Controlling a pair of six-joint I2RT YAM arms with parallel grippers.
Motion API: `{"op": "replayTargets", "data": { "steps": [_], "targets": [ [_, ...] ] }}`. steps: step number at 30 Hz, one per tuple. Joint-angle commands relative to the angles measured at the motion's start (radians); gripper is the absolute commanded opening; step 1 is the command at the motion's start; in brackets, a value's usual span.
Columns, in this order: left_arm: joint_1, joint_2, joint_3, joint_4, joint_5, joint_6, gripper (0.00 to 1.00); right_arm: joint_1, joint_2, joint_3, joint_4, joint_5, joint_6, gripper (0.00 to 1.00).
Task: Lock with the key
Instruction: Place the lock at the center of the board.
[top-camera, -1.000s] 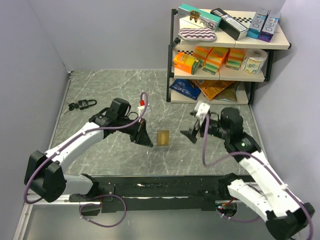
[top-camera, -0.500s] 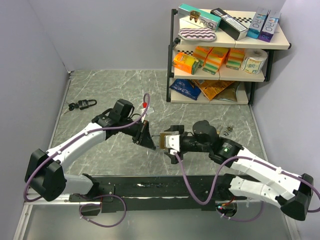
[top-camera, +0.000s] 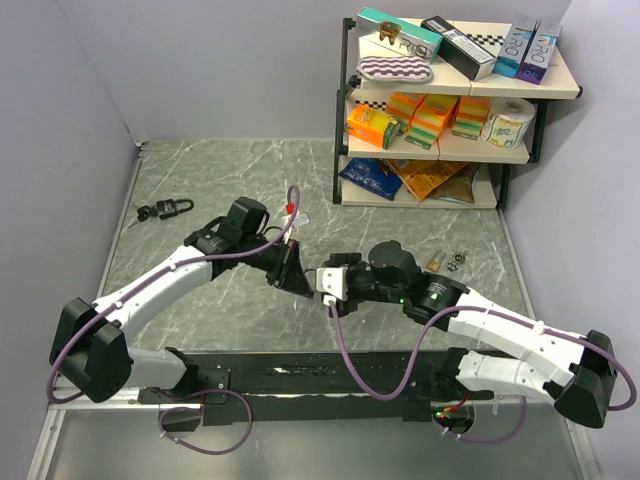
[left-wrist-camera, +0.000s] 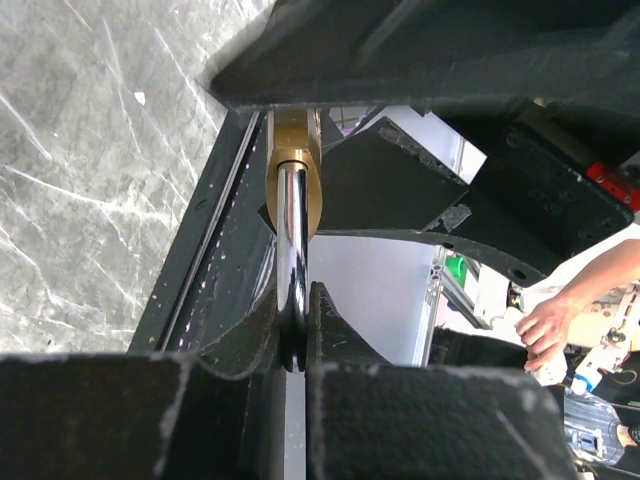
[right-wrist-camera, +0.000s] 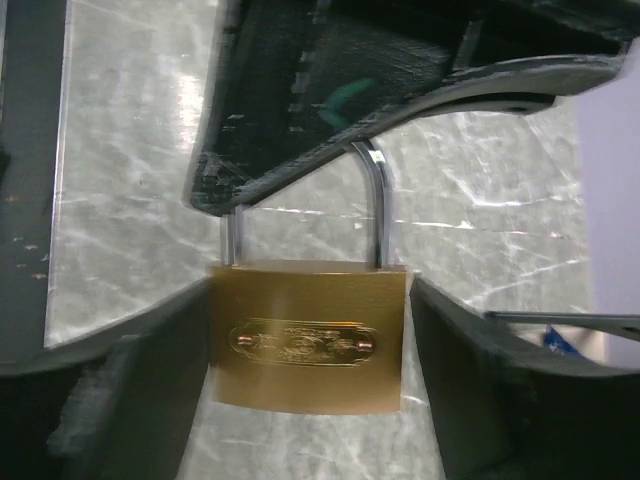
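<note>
In the left wrist view, the left gripper (left-wrist-camera: 292, 345) is pressed together on the steel shackle (left-wrist-camera: 291, 230) of the padlock (left-wrist-camera: 294, 150), whose brass body sticks out straight beyond its fingertips.

In the right wrist view, the right gripper (right-wrist-camera: 310, 370) is spread. Its fingers (right-wrist-camera: 140, 390) flank the brass body, close against its sides; whether they press on it I cannot tell.

In the top view, both grippers meet tip to tip over the worktop (top-camera: 200, 170). The keys (top-camera: 456, 262) lie well behind the right gripper, beside its arm.
</note>
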Motion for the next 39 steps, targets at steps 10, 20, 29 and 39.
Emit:
{"op": "replayTargets", "data": {
  "steps": [10, 20, 29, 39],
  "targets": [
    [0.073, -0.050, 0.024, 0.129, 0.024, -0.046, 0.39, -0.014, -0.016, 0.012, 0.033, 0.071, 0.108, 0.03],
    [0.379, -0.137, 0.030, 0.266, -0.169, -0.117, 0.96, -0.296, 0.186, 0.107, -0.154, 0.186, 0.591, 0.00],
    [0.439, -0.204, -0.014, 0.344, -0.326, -0.108, 0.96, -0.418, 0.379, 0.141, -0.171, 0.214, 0.958, 0.00],
    [0.442, -0.214, -0.044, 0.346, -0.291, -0.095, 0.96, -0.430, 0.512, 0.179, -0.102, 0.329, 1.148, 0.00]
  ]
}}
